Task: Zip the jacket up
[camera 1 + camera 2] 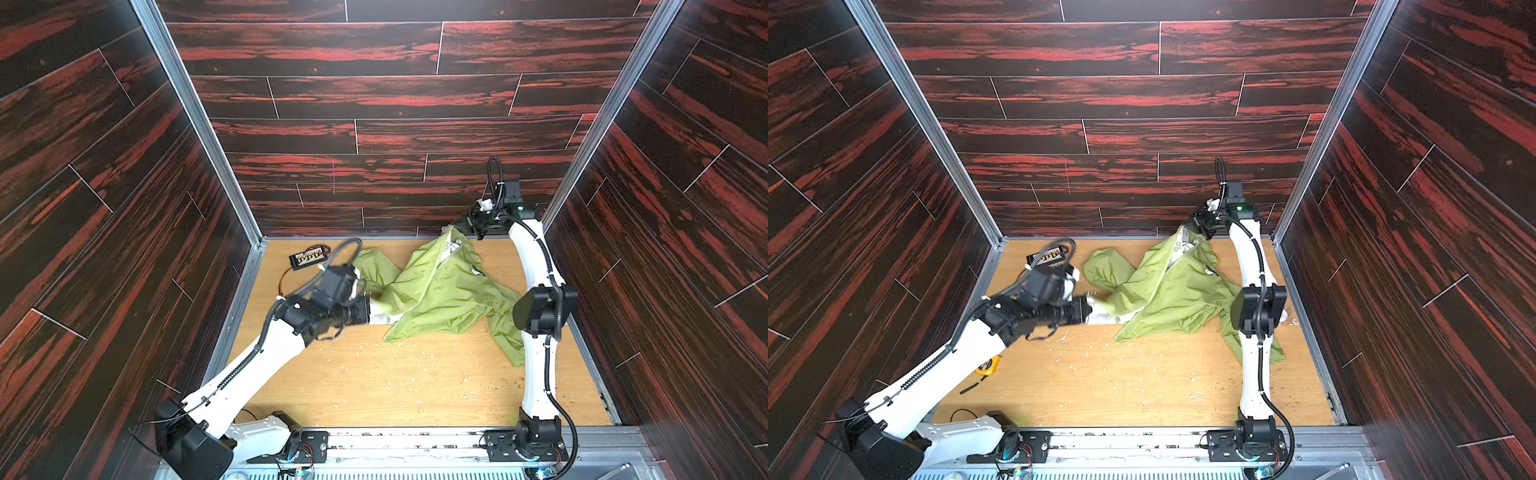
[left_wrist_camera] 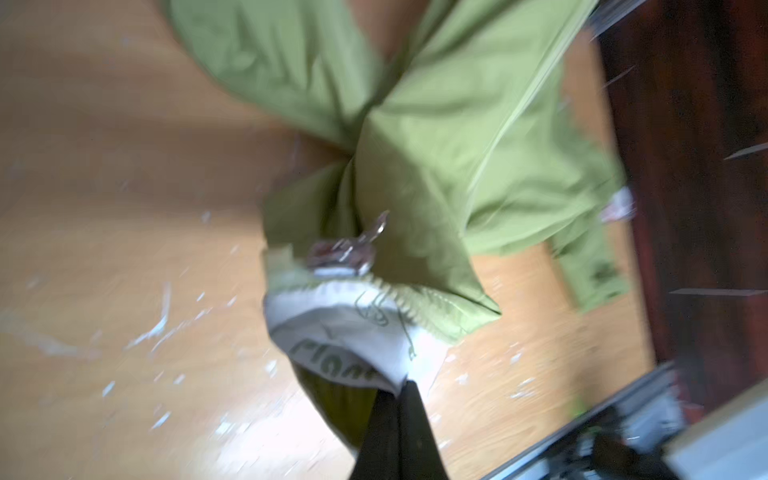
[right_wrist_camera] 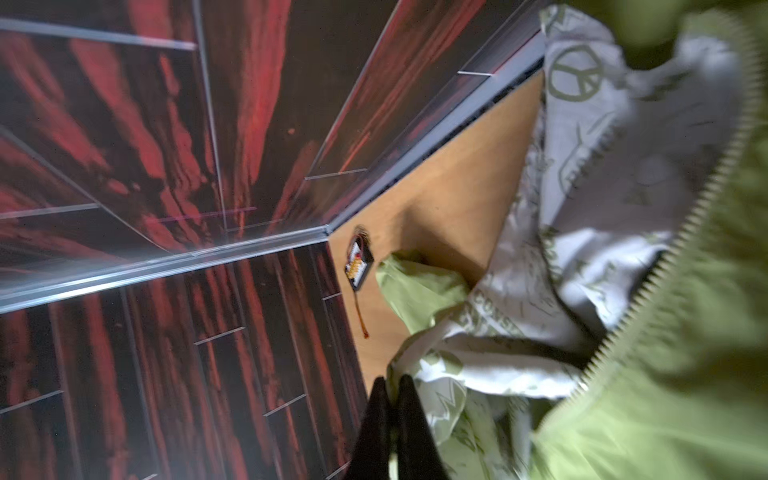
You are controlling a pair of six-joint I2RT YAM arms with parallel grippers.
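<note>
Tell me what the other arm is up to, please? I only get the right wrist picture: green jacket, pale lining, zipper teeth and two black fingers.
Observer: The left gripper is shut on the jacket at its bottom hem.
Operator: Where is the little metal thing that you pull? I can't find it.
Observer: The silver zipper pull sits down at that hem end, close to the left gripper. The left wrist view shows it.
Operator: Is the jacket lying flat?
Observer: No. In both top views it is bunched and creased, strung between the two grippers, and the right gripper holds its far end by the back wall.
</note>
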